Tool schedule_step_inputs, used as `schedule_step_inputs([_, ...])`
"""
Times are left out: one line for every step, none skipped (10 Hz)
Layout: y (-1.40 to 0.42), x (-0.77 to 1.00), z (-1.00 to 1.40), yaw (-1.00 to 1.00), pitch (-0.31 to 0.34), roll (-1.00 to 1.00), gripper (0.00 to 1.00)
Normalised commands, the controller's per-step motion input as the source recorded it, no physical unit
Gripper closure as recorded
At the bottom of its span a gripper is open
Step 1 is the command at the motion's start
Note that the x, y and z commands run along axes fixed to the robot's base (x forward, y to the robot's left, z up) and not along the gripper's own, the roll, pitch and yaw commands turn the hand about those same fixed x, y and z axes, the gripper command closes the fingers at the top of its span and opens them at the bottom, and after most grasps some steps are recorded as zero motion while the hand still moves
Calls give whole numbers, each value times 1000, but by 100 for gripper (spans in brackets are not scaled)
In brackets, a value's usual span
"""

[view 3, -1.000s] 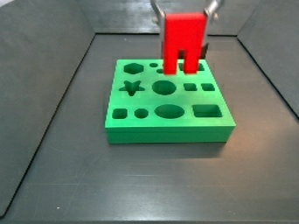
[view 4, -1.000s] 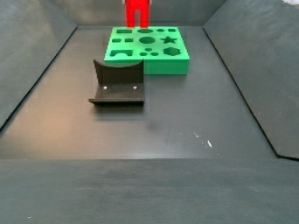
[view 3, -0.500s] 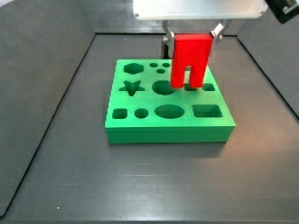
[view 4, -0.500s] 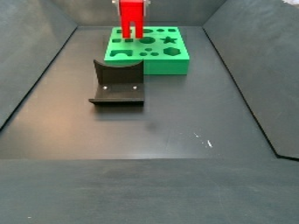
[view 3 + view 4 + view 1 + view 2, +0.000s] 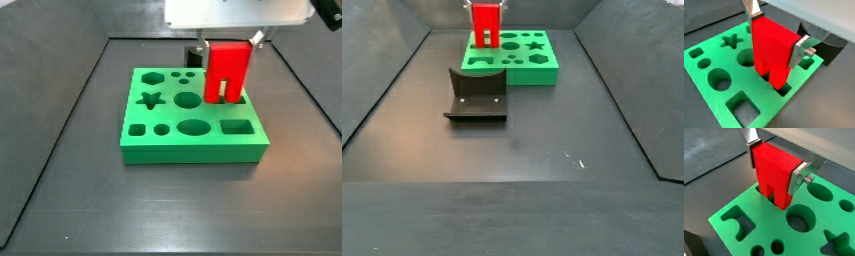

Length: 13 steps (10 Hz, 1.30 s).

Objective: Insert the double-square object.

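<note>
My gripper (image 5: 775, 36) is shut on the bright red double-square object (image 5: 772, 50), its silver fingers (image 5: 799, 174) pressing its two sides. The piece hangs upright, bars down, over the green block (image 5: 724, 95) with shaped holes. In both wrist views the bar tips are just above the block's paired square holes near its edge (image 5: 777, 203). In a side view the red piece (image 5: 226, 72) stands on the block's (image 5: 187, 140) far right part. In a side view it (image 5: 485, 24) stands at the block's (image 5: 529, 68) far left corner.
The dark fixture (image 5: 476, 95) stands on the grey floor in front of the block. The block carries star, round, oval, hexagon and square holes (image 5: 195, 127). Grey walls enclose the floor on three sides.
The gripper has come down with the red piece and shifted toward the block's edge. The bar tips, which hung above the block, now sit at the paired holes.
</note>
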Motion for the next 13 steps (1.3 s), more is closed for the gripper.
schedule_step_inputs([0, 480, -400, 0, 0, 10, 100])
schedule_step_inputs([0, 529, -429, 0, 0, 0, 100])
schedule_step_inputs([0, 451, -369, 0, 10, 69, 100])
schedule_step_inputs([0, 311, -360, 0, 101, 164, 100])
schedule_step_inputs([0, 246, -443, 0, 189, 280, 100])
schedule_step_inputs([0, 140, -403, 0, 134, 237, 100])
schedule_step_inputs([0, 31, -357, 0, 47, 177, 100])
schedule_step_inputs([0, 0, -311, 0, 0, 107, 100])
schedule_step_inputs([0, 0, -271, 0, -27, 56, 100])
schedule_step_inputs([0, 0, -246, 0, -41, 84, 100])
schedule_step_inputs([0, -57, -229, 0, -43, 116, 100])
schedule_step_inputs([214, -357, -277, -266, -114, 31, 100])
schedule_step_inputs([0, 0, 0, 0, 0, 0, 100])
